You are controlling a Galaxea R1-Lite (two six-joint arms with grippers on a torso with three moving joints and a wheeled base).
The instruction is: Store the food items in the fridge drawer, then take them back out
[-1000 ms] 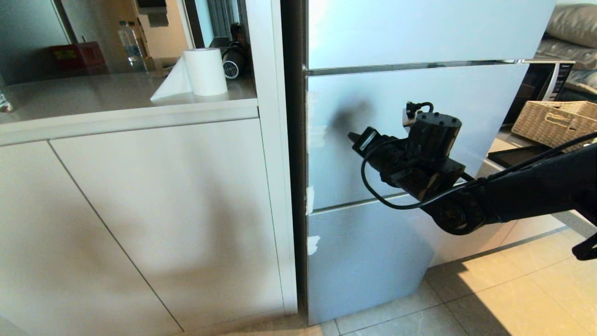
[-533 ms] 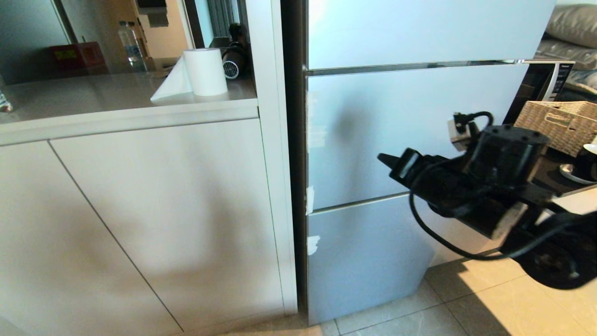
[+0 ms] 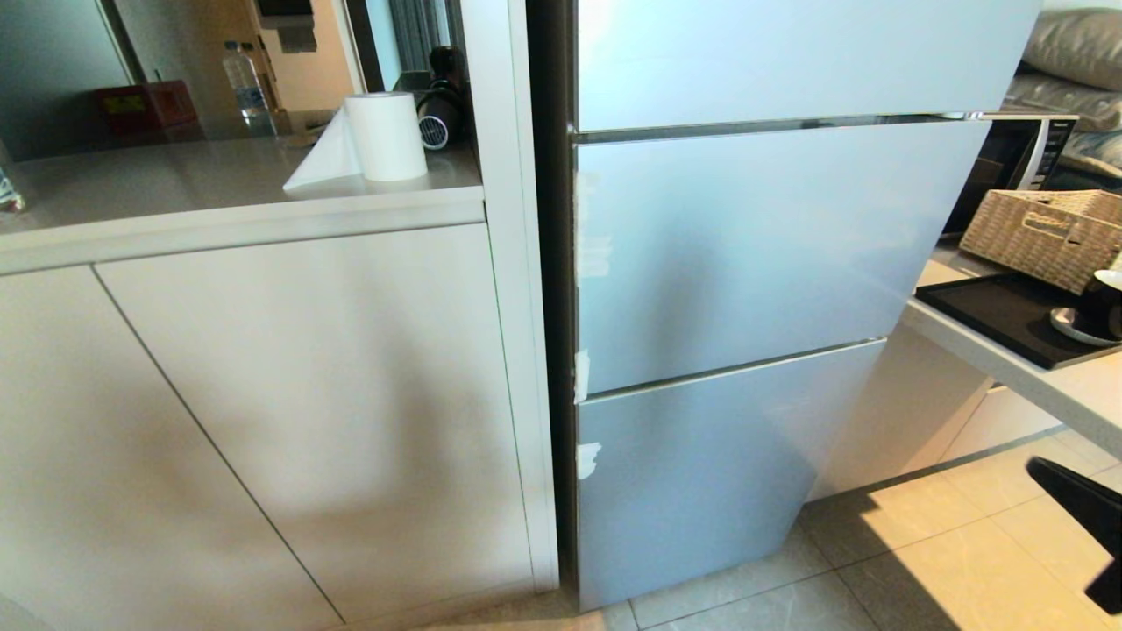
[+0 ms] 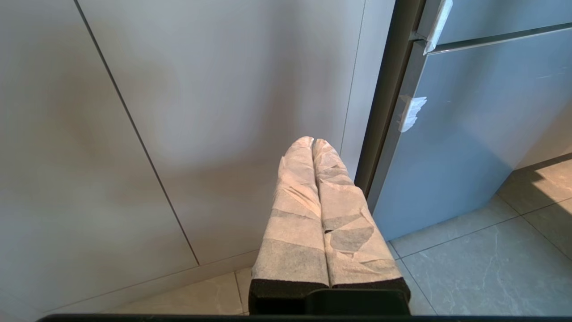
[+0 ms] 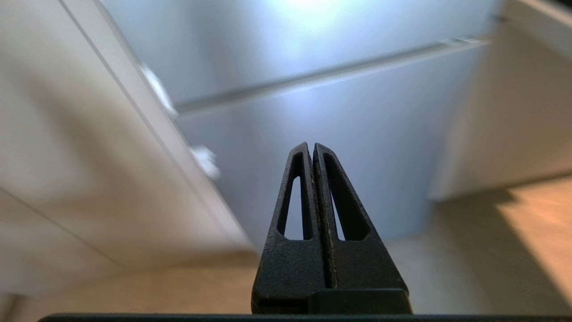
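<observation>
1. The fridge stands shut at the centre right of the head view, its pale blue glossy fronts stacked one above another, with thin seams between them.
2. The fridge drawer and the two red food items show in none of the views; with every front closed, where they are cannot be told.
3. The right gripper has its two black slotted fingers pressed together with nothing between them. It points toward the lower fridge fronts and the floor in front of them.
4. In the head view only a dark piece of the robot shows, low at the far right edge over the floor tiles; it is the tip of the right gripper.
5. The left gripper hangs low and idle before the white cabinet doors to the left of the fridge. Its fingers, wrapped in pale tape, lie closed against each other and hold nothing.
6. On the counter above the cabinets stands a roll of white paper towel, one sheet hanging loose, with a clear water bottle farther back.
7. To the right of the fridge, a woven basket rests beside a black tray on a pale worktop, and a microwave stands behind them.
</observation>
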